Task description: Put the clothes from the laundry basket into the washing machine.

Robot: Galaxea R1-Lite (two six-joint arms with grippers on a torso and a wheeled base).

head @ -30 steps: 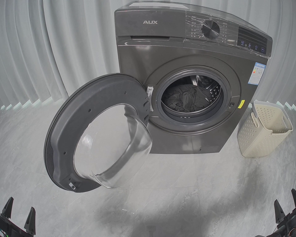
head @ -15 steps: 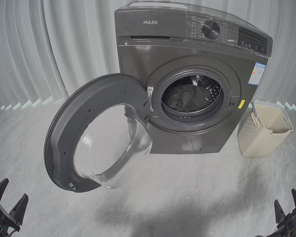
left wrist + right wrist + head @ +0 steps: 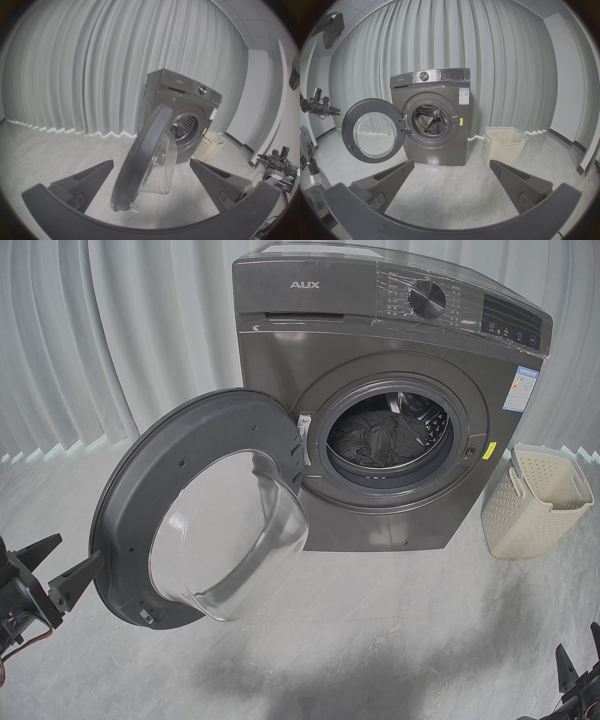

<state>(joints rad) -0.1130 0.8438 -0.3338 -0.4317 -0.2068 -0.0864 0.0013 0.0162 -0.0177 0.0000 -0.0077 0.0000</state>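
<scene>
As the door (image 3: 187, 427) gapes, left claw (image 3: 79, 547) hovers—spread.

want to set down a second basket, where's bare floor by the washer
Bare grey floor lies before the grey front-loading washing machine, between its open round glass door and the cream perforated laundry basket. Crowded: the open left gripper beside the door's rim.

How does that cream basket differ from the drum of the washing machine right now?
The drum holds a heap of dark clothes; the laundry basket shows none in the part of its inside that is visible. The drum is shiny metal, the laundry basket cream plastic. The drum opens to the front, its door swung wide; the laundry basket opens upward. Both have walls dotted with holes.
</scene>
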